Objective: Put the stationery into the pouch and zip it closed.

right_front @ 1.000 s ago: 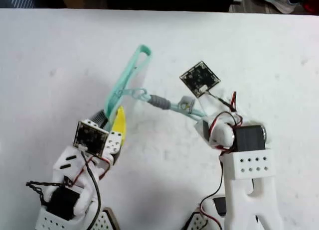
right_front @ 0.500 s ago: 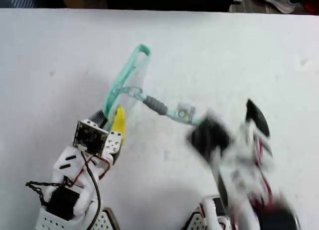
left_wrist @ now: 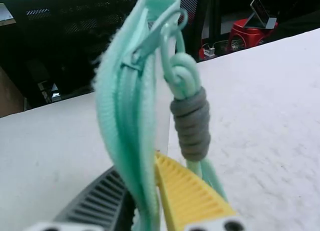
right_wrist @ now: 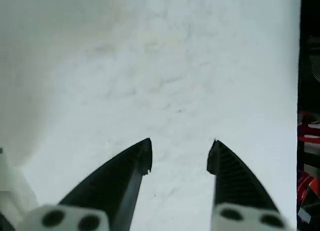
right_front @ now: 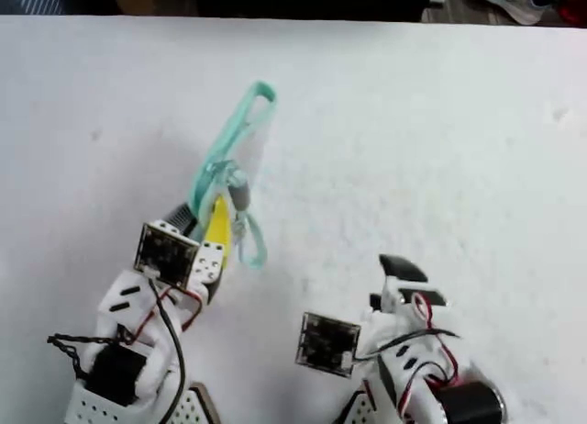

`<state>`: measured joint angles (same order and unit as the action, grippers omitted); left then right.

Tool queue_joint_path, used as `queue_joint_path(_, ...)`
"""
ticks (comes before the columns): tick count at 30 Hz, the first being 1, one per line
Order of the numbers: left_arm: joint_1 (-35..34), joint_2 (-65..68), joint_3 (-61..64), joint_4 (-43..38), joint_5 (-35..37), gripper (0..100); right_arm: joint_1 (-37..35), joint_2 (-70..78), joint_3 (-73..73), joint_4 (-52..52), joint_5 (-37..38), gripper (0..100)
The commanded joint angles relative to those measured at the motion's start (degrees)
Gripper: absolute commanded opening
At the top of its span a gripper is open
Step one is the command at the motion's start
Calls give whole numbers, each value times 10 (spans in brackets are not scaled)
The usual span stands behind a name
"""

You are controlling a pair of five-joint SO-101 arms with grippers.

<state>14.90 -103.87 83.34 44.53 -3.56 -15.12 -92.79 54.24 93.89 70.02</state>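
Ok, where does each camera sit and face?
High view: fixed above the table, looking down; both arms, left gripper shut on the pouch.
Left wrist view: on that wrist, looking along its fingers at pouch and cord.
Right wrist view: on that wrist, facing table past the open right gripper.
Shared: the pouch, in high and left wrist views.

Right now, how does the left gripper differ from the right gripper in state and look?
The left gripper is shut on the mint-green pouch; the right gripper is open and empty. The left gripper has a yellow finger and a grey finger; the right gripper's fingers are both black. Both are above the white table.
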Motion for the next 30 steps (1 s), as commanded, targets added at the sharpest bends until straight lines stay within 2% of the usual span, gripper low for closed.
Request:
queue_joint_path(1, -3, -6, -36, -2, 6, 23, -18, 29, -47, -72, -97, 173)
queue_joint_path(3, -3, -6, -36, -3, 6, 23, -54, 58, -89, -103, -197, 173)
queue_joint_path(6, -3, -6, -36, -3, 6, 23, -145, 128, -140, -132, -325, 173)
queue_joint_path(9, -3, -6, -36, -2, 6, 23, -226, 216, -183, -169, -405, 173)
queue_joint_path(12, -4, -6, -36, 0, 6, 23, -265, 296, -232, -206, -457, 173)
queue_joint_path(17, -5, -6, -36, 1, 6, 23, -296, 383, -265, -270, -502, 173)
queue_joint_path(23, -6, -6, -36, 1, 6, 23, -329, 426, -264, -328, -503, 173)
queue_joint_path(30, -6, -6, -36, 6, 6, 23, -328, 485, -264, -397, -503, 171)
